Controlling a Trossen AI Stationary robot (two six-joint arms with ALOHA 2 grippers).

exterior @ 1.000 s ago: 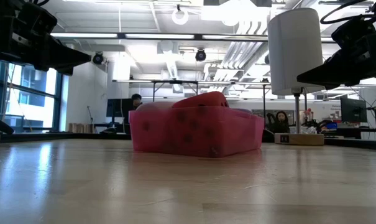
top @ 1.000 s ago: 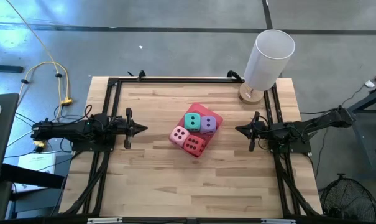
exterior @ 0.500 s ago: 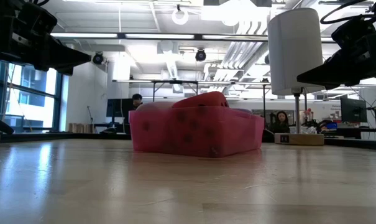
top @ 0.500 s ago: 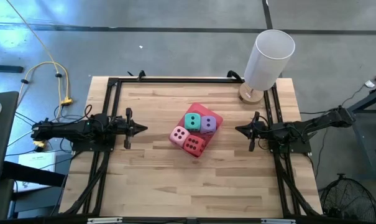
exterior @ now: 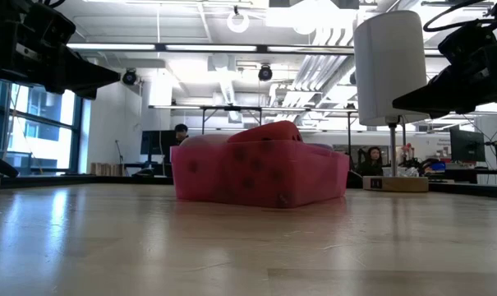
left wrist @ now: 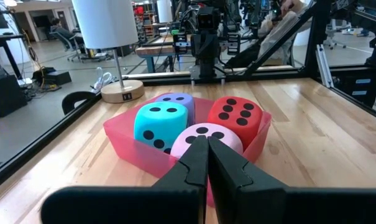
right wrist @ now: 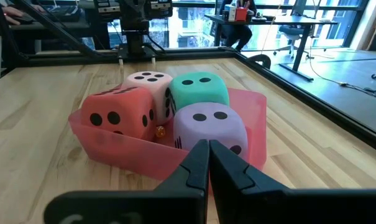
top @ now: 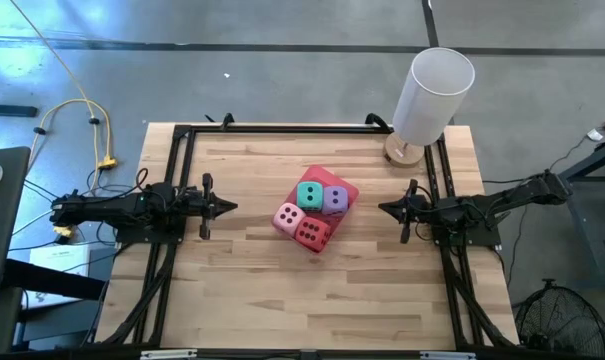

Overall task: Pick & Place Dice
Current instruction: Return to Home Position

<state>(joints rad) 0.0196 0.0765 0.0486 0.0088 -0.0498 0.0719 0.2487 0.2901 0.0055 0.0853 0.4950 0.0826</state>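
Nearby, a white lamp [top: 434, 90] stands beyond the tray [top: 350, 188] of dice [top: 310, 196]; left hand [top: 230, 207], right hand [top: 384, 208] each closed.

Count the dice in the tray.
4, all in the pink tray: teal die and purple die on the lamp side, pale pink die and red die opposite. Smaller ones may hide between them.

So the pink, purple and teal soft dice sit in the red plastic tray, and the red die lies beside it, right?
No: the high view shows the red soft die inside the red plastic tray too.
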